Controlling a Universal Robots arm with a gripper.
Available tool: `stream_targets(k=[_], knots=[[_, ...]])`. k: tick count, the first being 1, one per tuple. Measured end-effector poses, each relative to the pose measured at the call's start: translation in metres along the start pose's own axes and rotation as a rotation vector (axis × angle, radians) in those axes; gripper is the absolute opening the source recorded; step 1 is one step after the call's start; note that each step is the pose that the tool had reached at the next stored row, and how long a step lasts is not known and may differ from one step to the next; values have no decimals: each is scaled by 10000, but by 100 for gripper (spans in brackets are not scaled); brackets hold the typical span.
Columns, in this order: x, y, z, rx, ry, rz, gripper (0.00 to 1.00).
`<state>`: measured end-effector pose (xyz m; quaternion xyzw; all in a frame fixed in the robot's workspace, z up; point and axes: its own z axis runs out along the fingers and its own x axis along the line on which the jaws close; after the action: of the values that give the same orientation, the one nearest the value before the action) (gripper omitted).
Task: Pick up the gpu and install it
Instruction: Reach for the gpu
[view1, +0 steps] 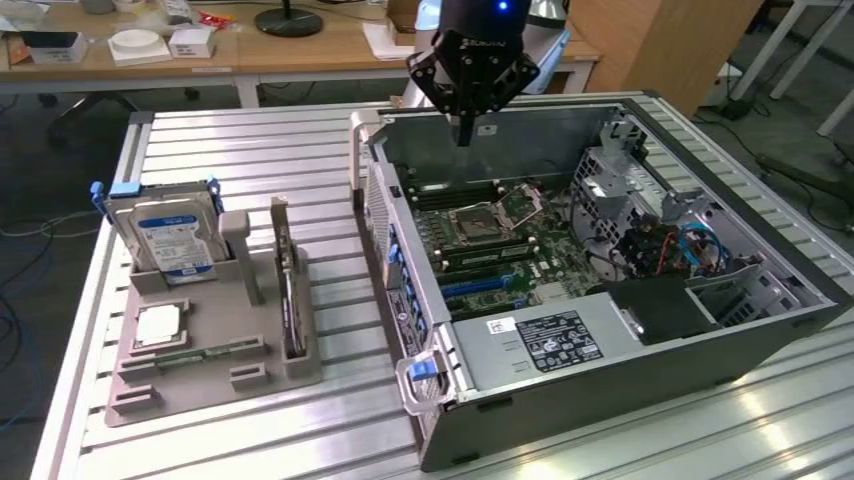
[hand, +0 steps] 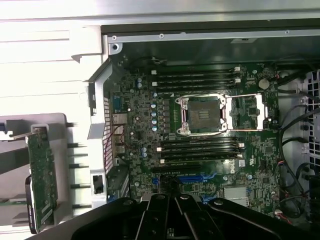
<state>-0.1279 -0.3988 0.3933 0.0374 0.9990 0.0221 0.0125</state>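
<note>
gripper (view1: 465, 135): hovering over open case (view1: 641, 390), jaws together, seemingly gripping nothing
gpu (view1: 287, 290): standing on edge in holder (view1: 200, 380) on worktop (view1: 267, 160)

Bright light, glare on metal table (view1: 747, 420)

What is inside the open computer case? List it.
In the computer case: a green motherboard with an open CPU socket, plus cables. A black cover hides whatever lies under it.
</note>
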Motion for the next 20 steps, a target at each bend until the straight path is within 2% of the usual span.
stream_targets(k=[20], knots=[[184, -14, -4, -1, -1, 1, 10]])
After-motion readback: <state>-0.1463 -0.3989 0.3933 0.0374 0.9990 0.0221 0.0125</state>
